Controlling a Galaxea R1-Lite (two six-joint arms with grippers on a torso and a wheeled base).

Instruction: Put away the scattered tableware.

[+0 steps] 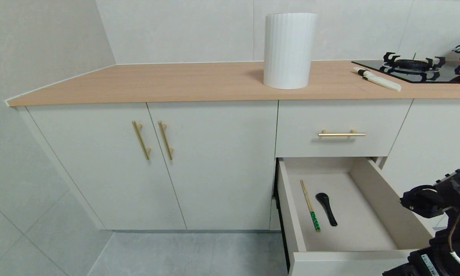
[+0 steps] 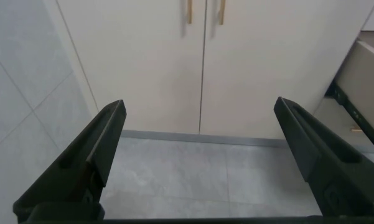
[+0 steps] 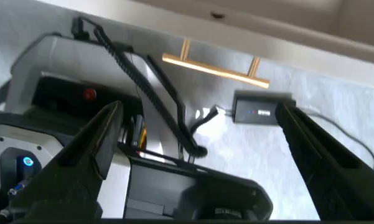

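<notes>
1. Head view, lower right: the open drawer (image 1: 291, 214) holds chopsticks (image 1: 310, 211) and a black spoon (image 1: 326, 209) side by side near its left wall.
2. A knife (image 1: 377, 79) lies upper right, beside the hob's (image 1: 413, 71) edge.
3. The left gripper (image 2: 199, 107) and right gripper (image 3: 199, 109) are spread wide, holding nothing.

We saw a wooden counter (image 1: 176, 82) with a tall white pot (image 1: 289, 50) standing on it. A knife (image 1: 377, 79) lay on it just beside the stove (image 1: 413, 69). Below, the open drawer (image 1: 383, 207) held chopsticks (image 1: 309, 206) and a black spoon (image 1: 328, 211) side by side.
</notes>
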